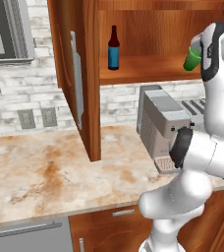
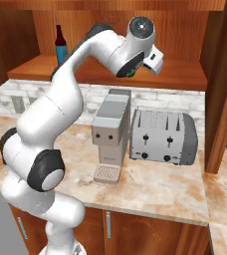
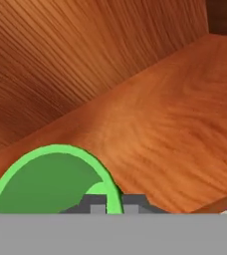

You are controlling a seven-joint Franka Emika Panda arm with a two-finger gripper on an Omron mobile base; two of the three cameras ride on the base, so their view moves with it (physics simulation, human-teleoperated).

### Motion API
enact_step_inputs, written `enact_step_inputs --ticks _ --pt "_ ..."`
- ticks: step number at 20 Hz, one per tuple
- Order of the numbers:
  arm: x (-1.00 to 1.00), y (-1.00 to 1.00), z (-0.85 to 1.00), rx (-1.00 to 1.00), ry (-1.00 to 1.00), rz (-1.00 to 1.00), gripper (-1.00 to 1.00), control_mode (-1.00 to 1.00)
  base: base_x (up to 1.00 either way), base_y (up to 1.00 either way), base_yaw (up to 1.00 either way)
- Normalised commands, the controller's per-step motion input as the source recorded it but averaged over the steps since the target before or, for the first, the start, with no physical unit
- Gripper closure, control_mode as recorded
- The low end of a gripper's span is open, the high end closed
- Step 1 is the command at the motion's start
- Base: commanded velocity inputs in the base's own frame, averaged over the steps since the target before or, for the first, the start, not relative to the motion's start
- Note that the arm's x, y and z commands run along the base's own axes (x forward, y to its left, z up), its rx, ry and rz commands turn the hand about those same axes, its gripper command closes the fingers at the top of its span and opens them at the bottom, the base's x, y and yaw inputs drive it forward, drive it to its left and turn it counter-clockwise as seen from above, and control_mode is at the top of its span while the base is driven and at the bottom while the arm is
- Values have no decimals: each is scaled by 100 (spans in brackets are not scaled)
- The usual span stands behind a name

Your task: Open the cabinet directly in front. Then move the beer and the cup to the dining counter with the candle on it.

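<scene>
The cabinet stands open, its left door (image 1: 74, 74) swung out toward me and its wooden shelf (image 1: 143, 69) bare in the middle. The beer (image 1: 114, 48), a dark bottle with a blue label, stands upright at the shelf's left end (image 2: 60, 45). The green cup (image 1: 192, 58) is at the shelf's right part, slightly tilted, half hidden by my wrist; a green sliver of it (image 2: 130, 74) peeks out under the hand. In the hand view my gripper (image 3: 113, 205) is shut on the cup (image 3: 51, 182), one finger on each side of its rim.
Under the cabinet a grey coffee machine (image 2: 110, 134) and a silver toaster (image 2: 163, 137) stand on the marble wall countertop (image 1: 45, 172). The right cabinet door (image 2: 225, 99) hangs open at the right. Two wall outlets (image 1: 35, 118) sit in the brick backsplash.
</scene>
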Motion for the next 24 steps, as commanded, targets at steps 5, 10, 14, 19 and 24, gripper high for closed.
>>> enact_step_inputs --ticks 5,10,14,19,24 --pt "-100 100 -80 0 -19 -2 100 -100 0 0 0" --pt "-100 87 82 0 40 6 100 -100 0 0 0" --pt "-100 77 64 -2 54 7 100 -100 0 0 0" --pt "-100 92 -44 6 35 14 100 -100 0 0 0" --pt "-67 39 -46 45 -2 1 100 -100 0 0 0"
